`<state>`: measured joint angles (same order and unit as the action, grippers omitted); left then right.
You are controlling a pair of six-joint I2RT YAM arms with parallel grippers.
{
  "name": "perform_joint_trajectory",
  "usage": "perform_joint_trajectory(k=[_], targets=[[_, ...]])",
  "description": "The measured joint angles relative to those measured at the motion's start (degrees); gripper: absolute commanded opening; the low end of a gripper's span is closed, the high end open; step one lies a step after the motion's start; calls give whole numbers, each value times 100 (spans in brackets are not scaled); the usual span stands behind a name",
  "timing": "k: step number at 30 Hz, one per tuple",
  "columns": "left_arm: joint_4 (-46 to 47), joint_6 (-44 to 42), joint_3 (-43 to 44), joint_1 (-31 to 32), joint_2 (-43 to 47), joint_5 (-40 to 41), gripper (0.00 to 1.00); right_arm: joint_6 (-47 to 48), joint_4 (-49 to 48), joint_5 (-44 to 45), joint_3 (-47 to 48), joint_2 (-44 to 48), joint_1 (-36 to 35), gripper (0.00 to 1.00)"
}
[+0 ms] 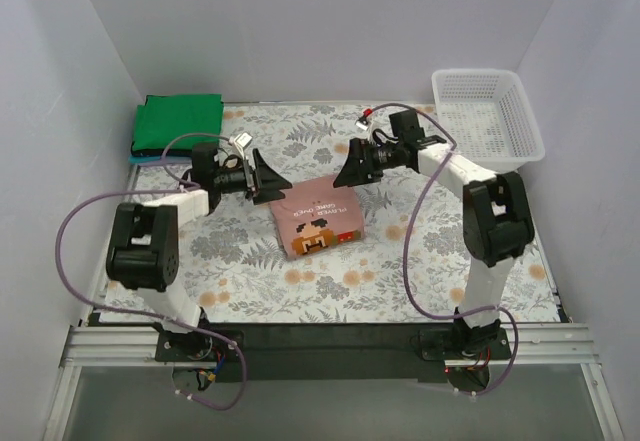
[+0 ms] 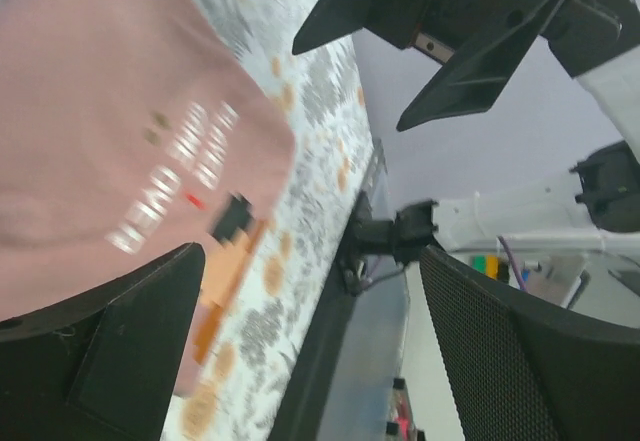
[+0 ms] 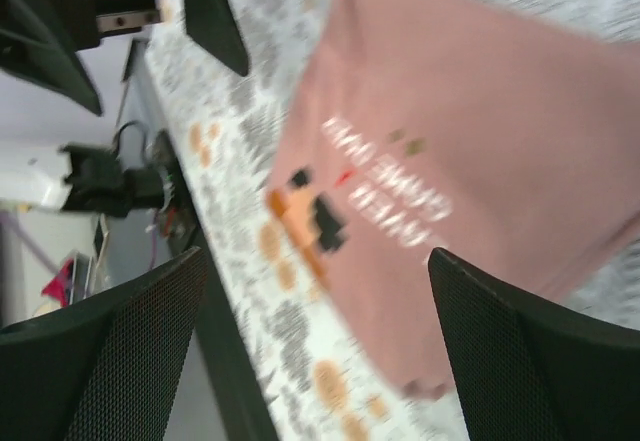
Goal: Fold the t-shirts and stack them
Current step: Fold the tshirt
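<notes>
Top external view, beginning at the left pincer [image 1: 272, 183]: hovering with both black fingers spread wide, pinching nothing. Pointing straight at the dusty pink-brown folded cloth t-shirt [image 1: 315, 223], lying just beyond and below the fingertips as a flat rectangle, printed side up, with white lettering and an orange-and-black pixel figure. Resting that shirt on the grey-and-orange floral table cloth [image 1: 250, 281], spreading out beneath both arms. Facing, across the shirt's far edge, the right pincer [image 1: 345, 168], likewise gaping fully and gripping nothing, near the left pincer but apart from it. Leaving clear space between fingers and fabric.

Looking through the left wrist camera: catching the pink shirt, blurred, off to one side of the open gap, with the other pincer's parted fingers beyond. Looking through the right wrist camera: showing the same shirt under and past the wide gap.

Moving farther out: finding the bright green folded cloth t-shirt [image 1: 180, 124] well behind the left pincer's wrist, by the far wall. Finding the white plastic mesh basket [image 1: 525, 121] well behind the right pincer's wrist, at the cloth's far corner.
</notes>
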<state>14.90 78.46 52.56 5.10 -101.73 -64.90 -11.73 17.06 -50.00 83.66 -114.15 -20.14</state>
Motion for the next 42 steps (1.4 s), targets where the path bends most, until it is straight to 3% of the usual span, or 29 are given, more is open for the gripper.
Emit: perform_joint_trajectory(k=[5, 13, 17, 19, 29, 32, 37, 42], targets=[[474, 632, -1123, 444, 1274, -90, 90, -313, -444, -599, -1187, 1405, -348, 98], [1067, 1493, -1690, 1360, 662, 535, 91, -409, -706, -841, -1637, 553, -776, 98], [136, 929, -1207, 1296, -42, 1091, 92, -179, -658, -811, -1823, 149, -695, 98], [-291, 693, -922, 1154, -289, 992, 92, -138, -739, -850, -1888, 162, -678, 98], [-1777, -815, 236, 553, -562, 1045, 93, -592, -1305, -815, -1873, 173, -1115, 98], [-1880, -920, 177, 474, -291, 964, 93, -533, -1145, -800, -1764, 310, -1060, 98], [-1386, -505, -522, 466, 962, 610, 93, -496, -1008, -826, -1641, 1193, -894, 98], [-605, 94, -1010, 756, 1252, 444, 91, -988, -1860, -1178, -2304, 1659, -1172, 98]])
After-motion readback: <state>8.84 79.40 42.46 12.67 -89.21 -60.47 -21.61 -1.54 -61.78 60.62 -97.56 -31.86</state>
